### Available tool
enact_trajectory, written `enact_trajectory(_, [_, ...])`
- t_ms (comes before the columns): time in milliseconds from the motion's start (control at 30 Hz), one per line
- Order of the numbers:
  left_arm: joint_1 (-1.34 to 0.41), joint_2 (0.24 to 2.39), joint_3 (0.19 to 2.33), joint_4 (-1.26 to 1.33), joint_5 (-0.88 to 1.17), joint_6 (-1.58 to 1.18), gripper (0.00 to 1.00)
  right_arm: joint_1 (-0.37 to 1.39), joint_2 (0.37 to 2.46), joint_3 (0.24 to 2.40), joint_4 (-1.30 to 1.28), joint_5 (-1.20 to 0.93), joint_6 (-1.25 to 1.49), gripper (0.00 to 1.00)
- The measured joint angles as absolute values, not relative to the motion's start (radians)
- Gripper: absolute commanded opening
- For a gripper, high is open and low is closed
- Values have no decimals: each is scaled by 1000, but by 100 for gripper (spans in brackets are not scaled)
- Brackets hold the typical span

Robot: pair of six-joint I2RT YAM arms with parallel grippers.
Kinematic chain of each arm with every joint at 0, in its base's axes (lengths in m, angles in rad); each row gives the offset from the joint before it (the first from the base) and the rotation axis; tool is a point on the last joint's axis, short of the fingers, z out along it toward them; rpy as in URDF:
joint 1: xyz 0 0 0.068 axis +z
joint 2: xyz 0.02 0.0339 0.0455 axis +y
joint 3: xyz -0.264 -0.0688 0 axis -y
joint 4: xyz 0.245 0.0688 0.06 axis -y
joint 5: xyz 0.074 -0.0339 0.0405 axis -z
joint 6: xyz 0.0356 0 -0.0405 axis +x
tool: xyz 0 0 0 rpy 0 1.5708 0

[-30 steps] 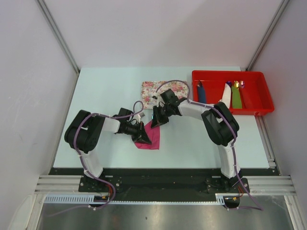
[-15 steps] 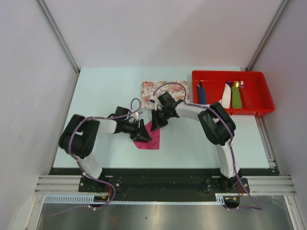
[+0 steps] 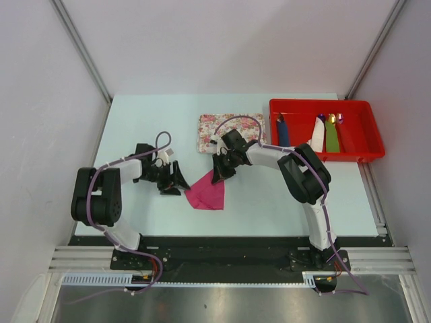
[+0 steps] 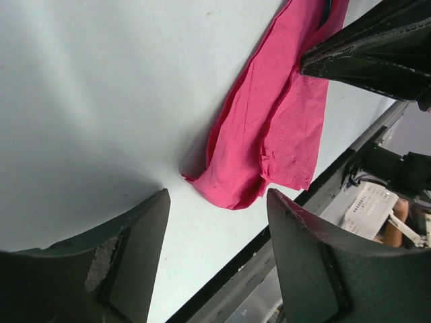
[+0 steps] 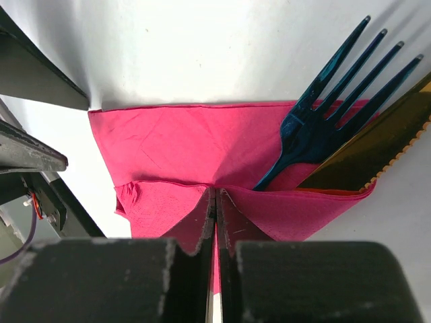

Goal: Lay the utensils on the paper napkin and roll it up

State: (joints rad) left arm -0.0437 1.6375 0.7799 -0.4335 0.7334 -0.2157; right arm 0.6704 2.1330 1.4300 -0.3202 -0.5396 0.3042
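The pink paper napkin [image 3: 207,193] lies partly folded on the table, with the dark blue fork [image 5: 330,111] and gold knife [image 5: 380,145] tucked inside, their heads sticking out at one corner. My right gripper [image 3: 218,175] is shut on a folded edge of the napkin [image 5: 182,145], and pink paper is pinched between its fingertips [image 5: 210,202]. My left gripper [image 3: 178,180] stands open just left of the napkin [image 4: 269,134], holding nothing, its fingers [image 4: 145,229] clear of the paper's rounded end.
A floral tray [image 3: 210,128] sits behind the napkin, partly under the right arm. A red bin [image 3: 363,138] at the back right holds rolled bundles in blue [image 3: 283,131], white [image 3: 317,134] and green [image 3: 332,134]. The table's front edge lies some way in front of the left gripper.
The left gripper has opened, let go of the napkin and drawn back to the left. The right gripper has stayed pinched on the napkin's edge.
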Motion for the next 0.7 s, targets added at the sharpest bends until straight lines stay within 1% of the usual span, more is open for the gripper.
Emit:
enact_trajectory(200, [-63,1717,816,-447,821,-217,65,670,2134,1430,-320,-541,305,2])
enact_trajectory(367, [-139,1750,821,-406,886,-215,63,670,2135,1430,-319,-542,305,2])
enact_trajectory(567, [-178,1790,872,-380,898,-191,66,669,2136,1431,-320,-546,305,1])
enact_trajectory(700, [-179,1829,937,-376,894,-144,64,667,2140,1435,-323,-550,305,2])
